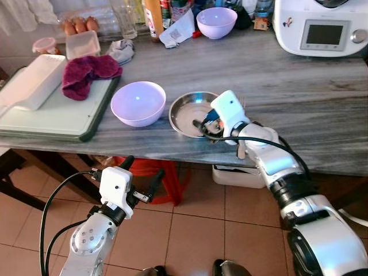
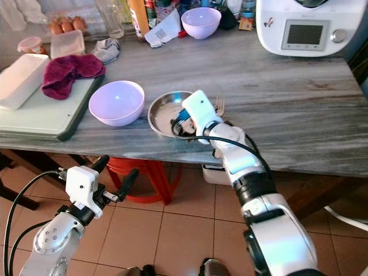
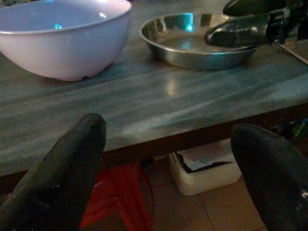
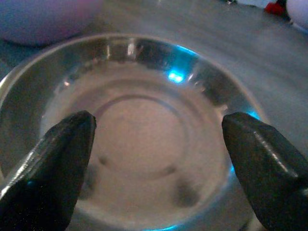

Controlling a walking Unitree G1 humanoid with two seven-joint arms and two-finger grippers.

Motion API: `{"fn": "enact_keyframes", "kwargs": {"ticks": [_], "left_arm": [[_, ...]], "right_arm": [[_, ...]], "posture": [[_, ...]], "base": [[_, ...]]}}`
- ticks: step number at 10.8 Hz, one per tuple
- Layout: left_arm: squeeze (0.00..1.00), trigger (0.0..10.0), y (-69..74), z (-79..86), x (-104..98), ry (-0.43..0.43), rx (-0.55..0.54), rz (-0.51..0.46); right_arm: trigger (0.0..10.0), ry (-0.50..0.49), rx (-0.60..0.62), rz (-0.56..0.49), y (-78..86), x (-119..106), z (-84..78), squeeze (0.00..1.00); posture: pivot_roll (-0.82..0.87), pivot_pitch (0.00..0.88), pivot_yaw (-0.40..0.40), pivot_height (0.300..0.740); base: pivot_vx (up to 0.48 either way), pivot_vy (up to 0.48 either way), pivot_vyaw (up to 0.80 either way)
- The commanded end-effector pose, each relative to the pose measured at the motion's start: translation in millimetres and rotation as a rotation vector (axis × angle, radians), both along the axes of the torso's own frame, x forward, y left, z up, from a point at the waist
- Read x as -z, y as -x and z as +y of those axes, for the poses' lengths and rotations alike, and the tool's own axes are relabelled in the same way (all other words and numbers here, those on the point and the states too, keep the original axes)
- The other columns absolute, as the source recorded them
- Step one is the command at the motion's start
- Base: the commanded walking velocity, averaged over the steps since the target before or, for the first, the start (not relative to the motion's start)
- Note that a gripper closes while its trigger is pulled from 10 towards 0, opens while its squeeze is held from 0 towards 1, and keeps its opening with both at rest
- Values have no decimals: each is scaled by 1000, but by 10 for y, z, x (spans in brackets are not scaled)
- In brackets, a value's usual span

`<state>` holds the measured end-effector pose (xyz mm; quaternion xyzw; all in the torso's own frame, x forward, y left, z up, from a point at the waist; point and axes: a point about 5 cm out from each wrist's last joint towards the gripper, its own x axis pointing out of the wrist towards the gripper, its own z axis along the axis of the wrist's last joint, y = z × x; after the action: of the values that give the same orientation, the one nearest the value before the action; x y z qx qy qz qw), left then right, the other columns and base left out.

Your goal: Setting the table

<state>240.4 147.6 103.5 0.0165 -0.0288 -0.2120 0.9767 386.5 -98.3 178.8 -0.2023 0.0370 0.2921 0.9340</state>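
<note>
Steel dish near the front edge of a grey wooden table, just beside a lilac bowl on its left. Right gripper over the dish's near rim, fingers spread wide, holding nothing, tips low inside the dish. Fork on the table just behind the right wrist, beside the dish. Left gripper in front of the table edge, at about table-top height, above the tiled floor, fingers parted and empty, pointed at the table front. Farther left, a cutting board bearing a maroon cloth and a white tray. Second lilac bowl and a white kitchen machine at the table's back.
</note>
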Motion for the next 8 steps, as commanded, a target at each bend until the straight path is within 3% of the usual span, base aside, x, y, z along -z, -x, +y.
{"fn": "enact_keyframes", "kwargs": {"ticks": [1, 8], "left_arm": [[0, 10000, 34, 15, 13, -11, -2, 12], [0, 10000, 23, -11, -7, -10, -6, 11]], "right_arm": [[10000, 4, -42, 8, -1, -3, 75, 0], [10000, -49, -128, 18, -6, -47, 209, 0]], "posture": [[-33, 198, 71, 740], [-33, 191, 72, 740]], "base": [[0, 0, 0], [0, 0, 0]]}}
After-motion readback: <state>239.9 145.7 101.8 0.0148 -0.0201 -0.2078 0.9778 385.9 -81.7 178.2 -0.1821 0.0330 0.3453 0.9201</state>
